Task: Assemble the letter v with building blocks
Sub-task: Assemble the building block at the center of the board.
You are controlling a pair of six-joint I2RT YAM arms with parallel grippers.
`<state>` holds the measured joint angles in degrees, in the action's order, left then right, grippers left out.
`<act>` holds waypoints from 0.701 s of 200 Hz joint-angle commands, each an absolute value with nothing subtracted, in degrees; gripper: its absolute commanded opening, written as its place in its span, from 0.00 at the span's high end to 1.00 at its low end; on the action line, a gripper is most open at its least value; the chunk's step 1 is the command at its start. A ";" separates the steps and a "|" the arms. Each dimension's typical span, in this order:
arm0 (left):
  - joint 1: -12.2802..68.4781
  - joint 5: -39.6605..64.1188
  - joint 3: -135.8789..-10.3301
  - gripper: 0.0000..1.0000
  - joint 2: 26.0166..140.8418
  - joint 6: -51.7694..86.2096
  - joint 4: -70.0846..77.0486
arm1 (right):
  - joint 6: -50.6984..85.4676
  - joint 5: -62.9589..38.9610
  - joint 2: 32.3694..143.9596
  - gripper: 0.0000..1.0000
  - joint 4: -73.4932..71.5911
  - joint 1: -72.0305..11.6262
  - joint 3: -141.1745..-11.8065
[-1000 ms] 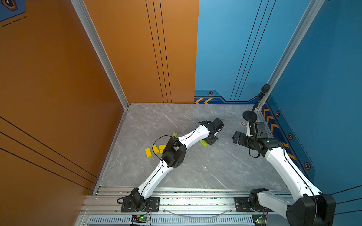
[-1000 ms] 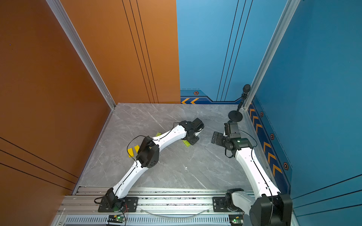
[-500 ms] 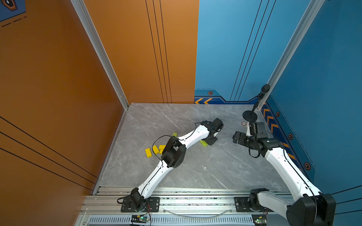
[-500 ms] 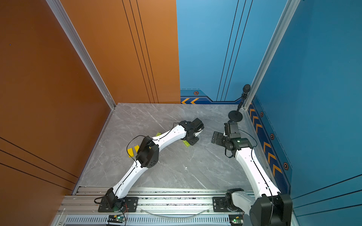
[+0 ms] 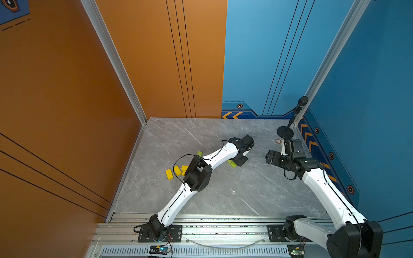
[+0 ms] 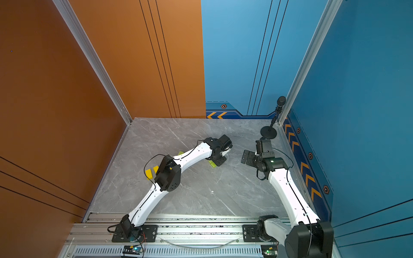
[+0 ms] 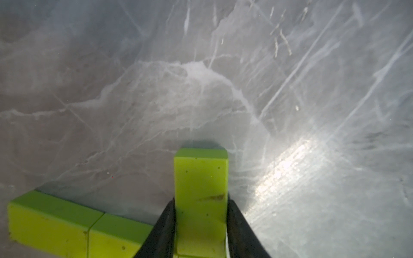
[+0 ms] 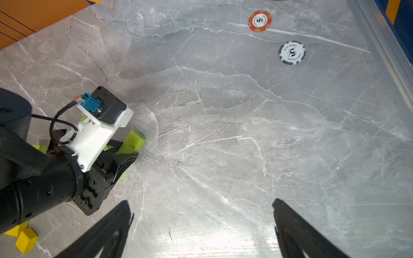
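A: How is the left arm (image 5: 220, 155) set?

B: It reaches from the front rail diagonally over the desk (image 5: 234, 194). The elbow is raised, the forearm slopes down, and the wrist is bent so that the left gripper (image 7: 200, 198) sits low on the marble.

A: Is it grasping anything?

B: Yes. Its two dark fingers (image 7: 165, 223) press on the long sides of a lime-green brick (image 7: 201, 174), which lies flat on the desk and points away from the wrist camera.

A: Any other bricks close by?

B: Two more lime-green bricks (image 7: 51, 219) lie end to end in one line just beside it, running crosswise to the held one. Whether the held brick touches that line I cannot tell — a finger covers the spot.

A: And the yellow ones?

B: The yellow blocks (image 5: 177, 170) lie in a loose cluster by the left arm's elbow, well apart from the green group. A single green block (image 5: 199, 153) shows just beyond the forearm in both top views.

A: What about the right arm (image 5: 321, 185)?

B: It rises from its base by the blue wall and leans inward, wrist turned toward the middle of the desk. The right gripper (image 8: 201, 201) hangs over bare marble with its fingers spread wide and nothing between them. Beyond it lie a red chip (image 8: 260, 21) and a blue chip (image 8: 292, 53) — near each other, not touching.
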<state>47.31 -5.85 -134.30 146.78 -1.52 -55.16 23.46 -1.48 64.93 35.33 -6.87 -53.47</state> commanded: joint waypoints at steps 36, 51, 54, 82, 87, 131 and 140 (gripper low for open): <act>46.58 -5.79 -134.95 0.56 145.28 -2.38 -57.61 | 24.13 -0.97 63.94 0.00 34.63 -7.76 -51.81; 46.67 -5.80 -135.48 0.55 145.11 -2.31 -57.58 | 24.17 -0.96 63.93 0.00 34.54 -7.86 -51.68; 46.63 -5.88 -135.52 0.55 145.02 -2.29 -57.60 | 24.17 -0.82 63.94 0.00 34.54 -7.90 -51.67; 46.64 -5.93 -135.93 0.48 144.50 -2.20 -57.61 | 24.18 -0.81 64.06 0.00 34.45 -7.90 -51.90; 46.62 -6.12 -136.04 0.46 144.41 -2.15 -57.65 | 24.17 -0.87 64.06 0.00 34.45 -8.00 -51.94; 46.75 -6.51 -138.68 0.35 143.62 -1.66 -57.58 | 24.33 -1.12 64.42 0.00 34.44 -8.49 -51.99; 46.72 -6.61 -139.67 0.34 143.40 -1.49 -57.66 | 24.30 -1.04 64.49 0.00 34.45 -8.64 -51.94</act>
